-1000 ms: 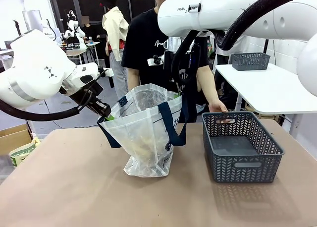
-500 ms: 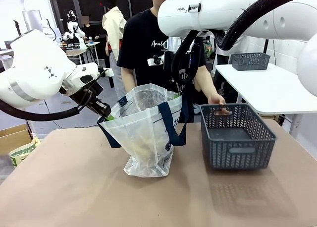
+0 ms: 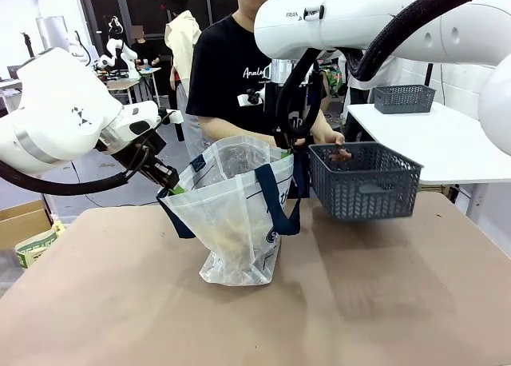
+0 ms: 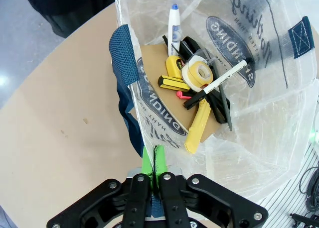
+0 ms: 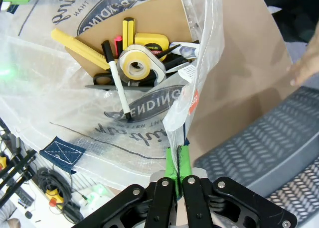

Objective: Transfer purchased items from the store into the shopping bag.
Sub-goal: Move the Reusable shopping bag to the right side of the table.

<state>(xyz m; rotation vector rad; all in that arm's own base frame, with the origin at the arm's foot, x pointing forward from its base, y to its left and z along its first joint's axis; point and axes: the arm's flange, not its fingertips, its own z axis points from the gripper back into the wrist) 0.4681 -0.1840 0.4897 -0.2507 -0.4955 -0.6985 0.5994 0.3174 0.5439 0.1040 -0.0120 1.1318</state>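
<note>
Plastic of the bag is thin, limp and slippery; let go and it likely slumps on the table. Your left gripper has its jaws clamped on the rim by the woven blue strap, your right gripper on the opposite rim. Items lie inside: tape roll, marker, yellow cutters, light and rigid. A person's hand holds the stiff openwork basket aloft beside the bag.
</note>
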